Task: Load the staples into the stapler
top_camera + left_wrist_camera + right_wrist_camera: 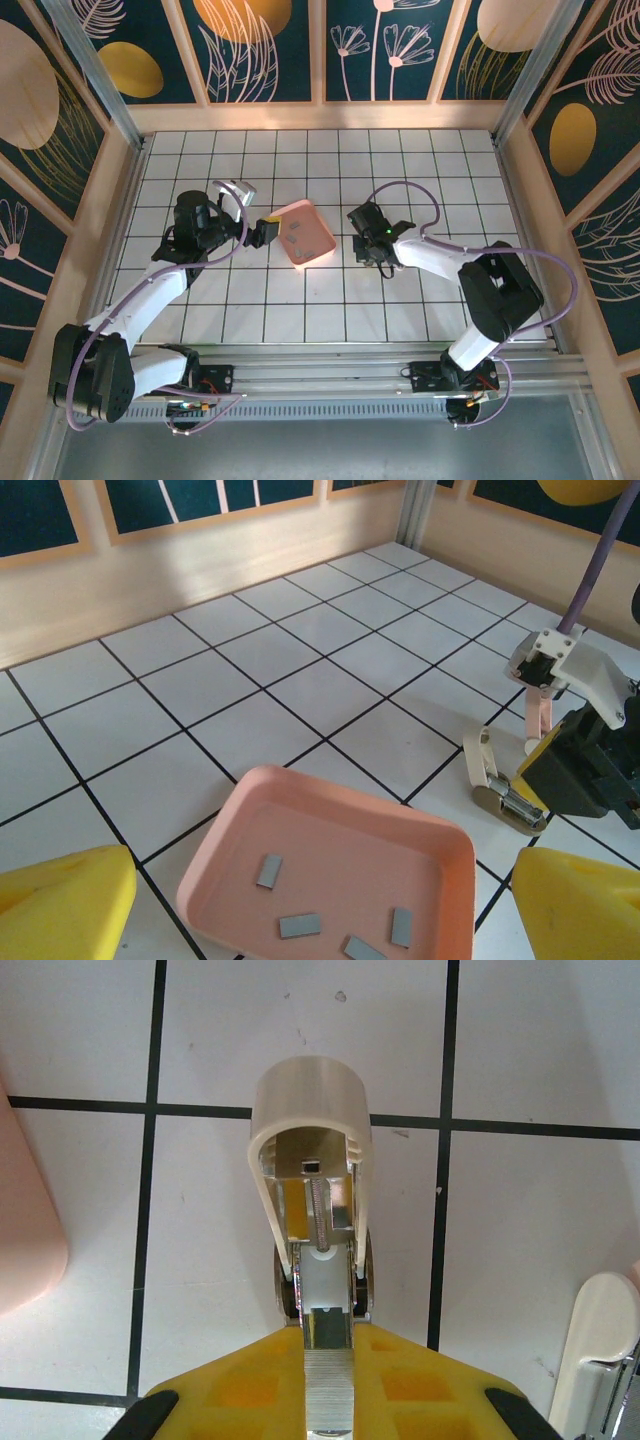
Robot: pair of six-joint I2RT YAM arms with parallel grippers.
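- At the centre of the top external view, a pink tray (312,243) sat on the white gridded table (330,160), with one arm on either side of it.
- Left of the tray, the left gripper (266,232) hovered at its edge. In the left wrist view its yellow fingers (62,905) stood wide apart at the two lower corners, with nothing between them.
- Across the lower middle of the left wrist view, four staples (269,870) lay loose and scattered on the floor of the tray (330,786).
- Right of the tray, the right gripper (372,243) was at the stapler (310,1110), its yellow pads (250,1385) pressing a strip of staples from both sides.
- In the upper half of the right wrist view, the stapler's beige cover stood swung up and open, showing the spring and channel inside.
- At the lower right of that view, a second beige-and-metal piece (600,1350) lay on the table just beside the gripper.
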